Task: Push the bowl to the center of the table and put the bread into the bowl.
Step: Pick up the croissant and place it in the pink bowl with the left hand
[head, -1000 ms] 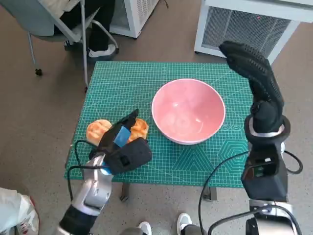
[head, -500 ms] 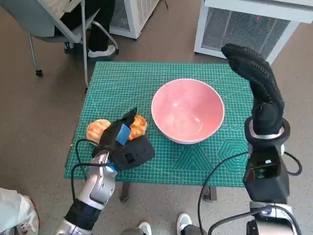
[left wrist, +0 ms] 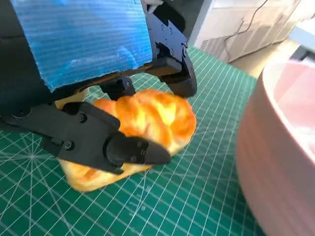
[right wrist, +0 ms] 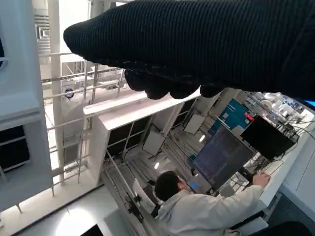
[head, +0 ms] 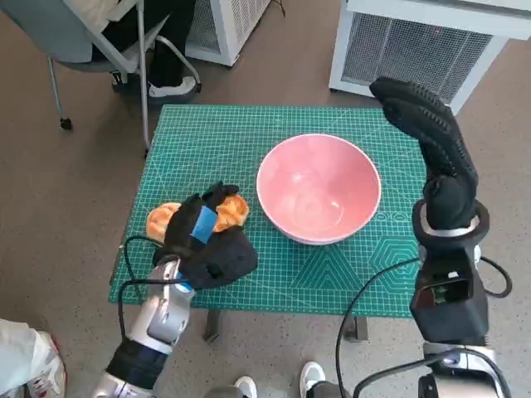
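A golden bread (head: 235, 211) lies on the green mat (head: 216, 133) at the near left, partly hidden under my left hand (head: 203, 228). In the left wrist view the black fingers (left wrist: 123, 147) curl round both sides of the bread (left wrist: 152, 118) and grip it while it rests on the mat. The empty pink bowl (head: 319, 199) stands just right of the bread, near the table's middle; its wall (left wrist: 280, 147) shows close beside the loaf. My gloved right hand (head: 427, 124) hangs raised over the far right corner, fingers stretched out, holding nothing.
A chair and a person's legs (head: 170, 58) stand beyond the far left corner. White cabinets (head: 415, 41) line the back. Cables (head: 365, 307) hang off the near right edge. The right wrist view shows the glove (right wrist: 197, 44) and, below it, the room with a seated person (right wrist: 197, 206) at a screen.
My left hand's fingers have curled down around the bread, from lying straight over it. The right hand has barely shifted. The bowl stays put.
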